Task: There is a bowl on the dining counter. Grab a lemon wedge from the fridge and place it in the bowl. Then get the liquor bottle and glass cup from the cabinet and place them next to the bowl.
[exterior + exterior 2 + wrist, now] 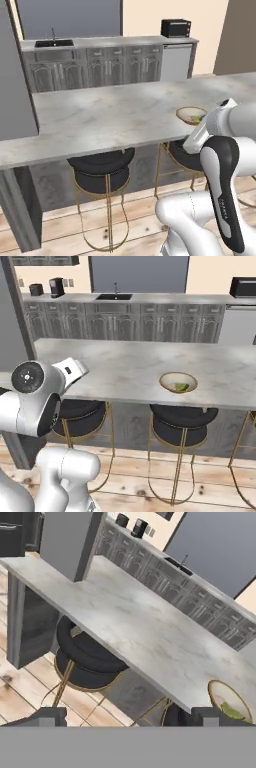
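fingers of the gripper stand wide apart with nothing between them, pulled back off the counter edge, so the hand looks free for the next fetch. stools sit tucked under the dining counter. near its front edge rests the bowl with the lemon wedge already inside, so that step looks done. bare marble beside the bowl leaves room for bottle and cup. beyond, the sink worktop lines the wall.

My dining counter is white marble with grey veins — the bowl pale tan, its lemon wedge yellow-green — over 3 black stools on gold legs.
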Available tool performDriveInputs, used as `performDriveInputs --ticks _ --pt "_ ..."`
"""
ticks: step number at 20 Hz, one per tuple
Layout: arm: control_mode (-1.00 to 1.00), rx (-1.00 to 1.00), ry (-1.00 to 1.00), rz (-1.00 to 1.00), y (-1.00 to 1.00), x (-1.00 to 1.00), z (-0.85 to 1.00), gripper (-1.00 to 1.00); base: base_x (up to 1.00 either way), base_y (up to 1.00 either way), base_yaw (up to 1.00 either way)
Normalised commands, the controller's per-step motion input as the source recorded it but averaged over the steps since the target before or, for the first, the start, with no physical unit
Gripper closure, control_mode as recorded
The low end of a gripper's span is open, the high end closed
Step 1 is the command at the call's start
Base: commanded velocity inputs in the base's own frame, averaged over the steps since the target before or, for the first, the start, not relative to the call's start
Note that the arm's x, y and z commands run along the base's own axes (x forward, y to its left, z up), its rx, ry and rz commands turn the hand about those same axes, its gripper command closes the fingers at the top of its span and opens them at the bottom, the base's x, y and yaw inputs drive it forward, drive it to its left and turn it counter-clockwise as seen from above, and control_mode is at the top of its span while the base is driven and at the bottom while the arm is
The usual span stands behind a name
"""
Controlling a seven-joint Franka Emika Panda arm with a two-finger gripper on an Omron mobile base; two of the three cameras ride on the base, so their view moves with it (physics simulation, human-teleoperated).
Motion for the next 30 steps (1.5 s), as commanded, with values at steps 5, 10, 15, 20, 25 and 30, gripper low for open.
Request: performDriveInputs --ticks 5,10,15,20,25,30 --pt "1.00 0.00 0.00 0.00 0.00 0.00 0.00 -1.00 -0.34 1.00 0.12" --pt "1.00 0.00 0.00 0.00 0.00 0.00 0.00 -1.00 -0.20 1.00 0.16" --pt "1.00 0.00 0.00 0.00 0.00 0.00 0.00 -1.00 -0.02 1.00 0.16" --pt "1.00 0.00 0.00 0.00 0.00 0.00 0.00 -1.00 0.10 1.00 0.15" --pt "1.00 0.00 0.00 0.00 0.00 0.00 0.00 -1.00 0.39 1.00 0.10" --pt "1.00 0.00 0.00 0.00 0.00 0.00 0.00 -1.00 0.84 0.93 0.01"
